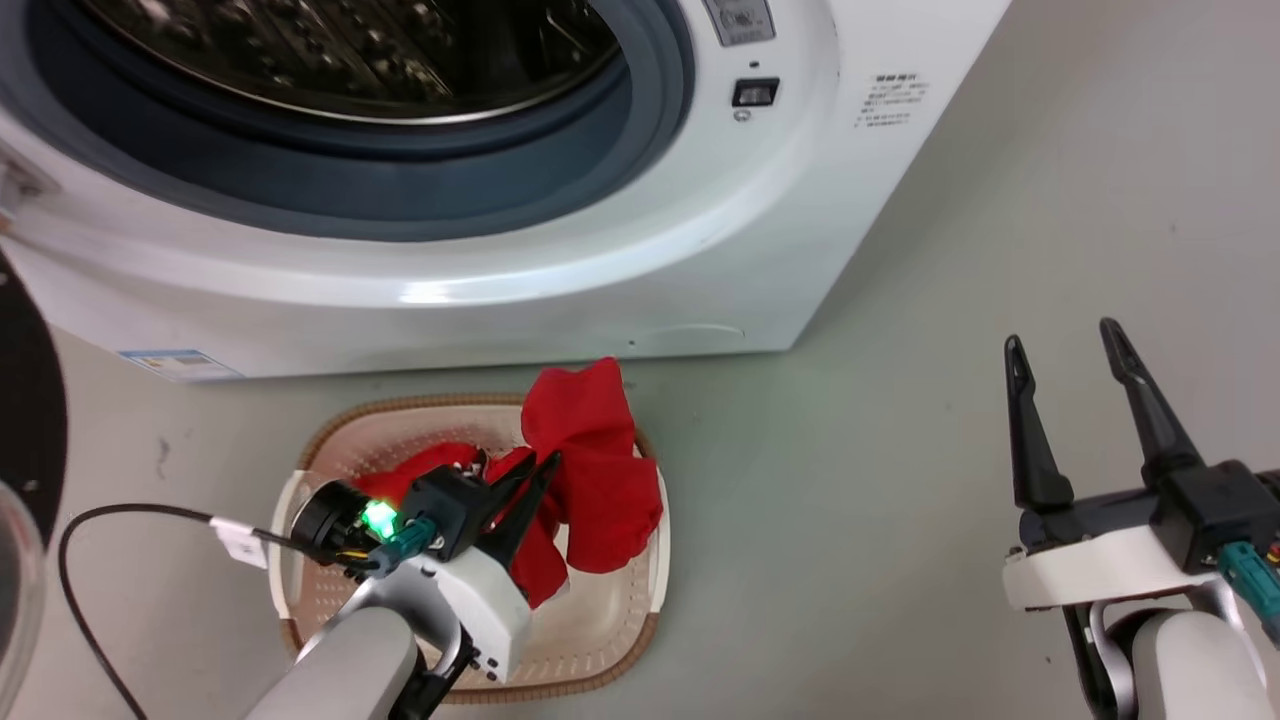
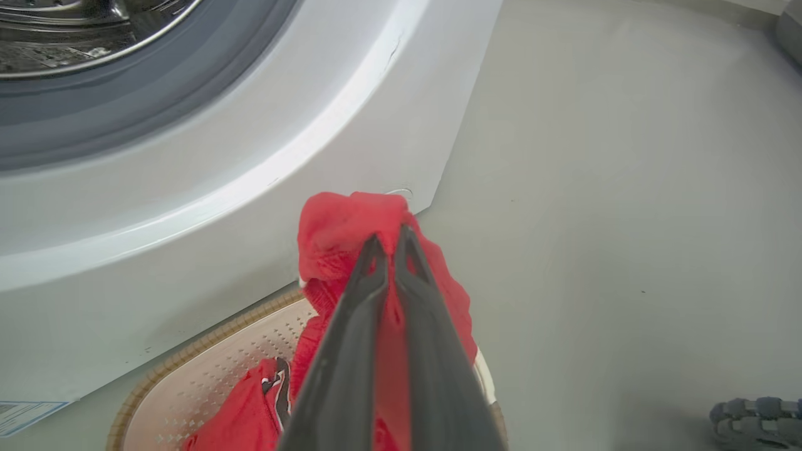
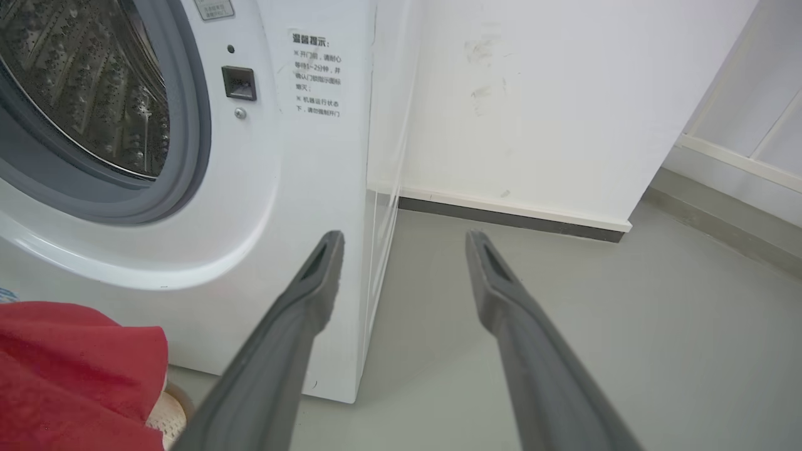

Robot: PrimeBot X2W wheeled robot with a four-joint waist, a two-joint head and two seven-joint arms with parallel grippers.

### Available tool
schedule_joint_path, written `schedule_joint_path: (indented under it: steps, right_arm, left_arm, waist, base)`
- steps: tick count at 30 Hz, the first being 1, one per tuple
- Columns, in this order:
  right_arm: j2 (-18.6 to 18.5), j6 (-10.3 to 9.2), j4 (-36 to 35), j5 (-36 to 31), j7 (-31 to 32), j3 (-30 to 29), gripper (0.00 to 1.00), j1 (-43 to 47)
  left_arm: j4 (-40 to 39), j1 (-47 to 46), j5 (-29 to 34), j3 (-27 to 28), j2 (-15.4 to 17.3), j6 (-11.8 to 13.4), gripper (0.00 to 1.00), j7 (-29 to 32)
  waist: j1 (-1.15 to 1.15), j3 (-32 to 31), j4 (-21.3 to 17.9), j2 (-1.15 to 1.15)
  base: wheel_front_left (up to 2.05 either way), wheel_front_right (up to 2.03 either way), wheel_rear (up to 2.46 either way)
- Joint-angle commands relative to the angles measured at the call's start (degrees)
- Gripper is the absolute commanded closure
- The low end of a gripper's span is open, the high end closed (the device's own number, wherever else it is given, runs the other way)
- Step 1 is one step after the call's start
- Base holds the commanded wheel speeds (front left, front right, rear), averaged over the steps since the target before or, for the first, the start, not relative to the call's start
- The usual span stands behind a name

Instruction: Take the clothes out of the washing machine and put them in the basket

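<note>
The washing machine (image 1: 560, 250) stands with its porthole uncovered, and the part of the steel drum (image 1: 350, 50) in view holds no red fabric. On the floor in front sits the basket (image 1: 400, 405) with clothes in it. My left gripper (image 1: 548, 465) hovers over the basket, shut on a red garment (image 1: 590, 460) that bunches up above the far rim. In the left wrist view the gripper (image 2: 388, 238) pinches the garment (image 2: 338, 232), and another red piece with black-and-white trim (image 2: 244, 407) lies in the basket (image 2: 200, 376). My right gripper (image 1: 1062, 337) is open over bare floor to the right.
The dark round door (image 1: 25, 400) hangs at the left edge, and a black cable (image 1: 100, 560) loops in the air beside my left arm. Grey floor (image 1: 900, 450) spreads right of the machine. A white wall with a baseboard (image 3: 514, 216) stands behind it.
</note>
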Motion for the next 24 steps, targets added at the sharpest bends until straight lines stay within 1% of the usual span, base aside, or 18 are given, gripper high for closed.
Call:
schedule_joint_path:
  steps: [1, 7, 15, 24]
  right_arm:
    - [0.0, -0.06, -0.3, 0.1, -0.1, 0.0, 0.00, -1.0]
    - [0.0, -0.06, -1.1, 1.0, -0.1, 0.3, 0.00, -3.0]
    - [0.0, -0.06, -2.2, 3.0, -0.1, 1.8, 0.00, -6.5]
    - [0.0, -0.06, -2.6, 4.5, -0.1, 2.1, 0.00, -8.1]
  left_arm:
    - [1.0, -1.4, 0.3, -0.4, -0.5, -0.3, 1.00, 0.2]
    - [9.6, -6.6, 1.0, -2.3, -2.1, -1.5, 1.00, 1.5]
    - [23.4, -16.2, 3.1, -5.9, -3.0, -2.5, 1.00, 2.2]
    - [38.0, -23.5, 1.5, -7.1, -4.2, -2.8, 1.00, 0.7]
  waist:
    - [0.00, 2.7, -1.4, 0.00]
    - [0.00, 9.6, -4.0, 0.00]
    - [0.00, 18.7, -7.9, 0.00]
    - [0.00, 24.8, -10.9, 0.00]
  base:
    - [0.00, 0.00, 0.00]
    - [0.00, 0.00, 0.00]
    - [0.00, 0.00, 0.00]
    - [0.00, 0.00, 0.00]
